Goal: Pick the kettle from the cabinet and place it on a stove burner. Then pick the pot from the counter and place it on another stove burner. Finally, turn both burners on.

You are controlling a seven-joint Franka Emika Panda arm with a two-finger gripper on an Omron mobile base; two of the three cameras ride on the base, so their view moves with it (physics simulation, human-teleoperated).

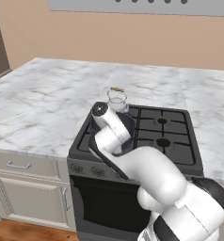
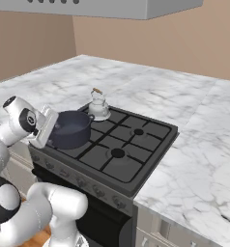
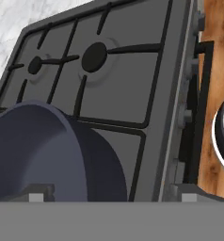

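Left base view: the range sits in the white marble counter. The kettle stands on the rear left burner, brown handle bar uppermost. The robot's white arm rises from lower right and blocks most of the front left burner; a sliver of the dark pot shows behind the wrist. Both right burners are bare.

Right base view: the pot rests on the front left grate, just in front of the kettle, close but whether touching I cannot tell. The gripper is at the pot's left rim near the range's front edge. Open marble lies right of the range.

Hand view: the pot's wall looms close; both fingertips stand wide apart, one against the pot, one beyond the range's edge.
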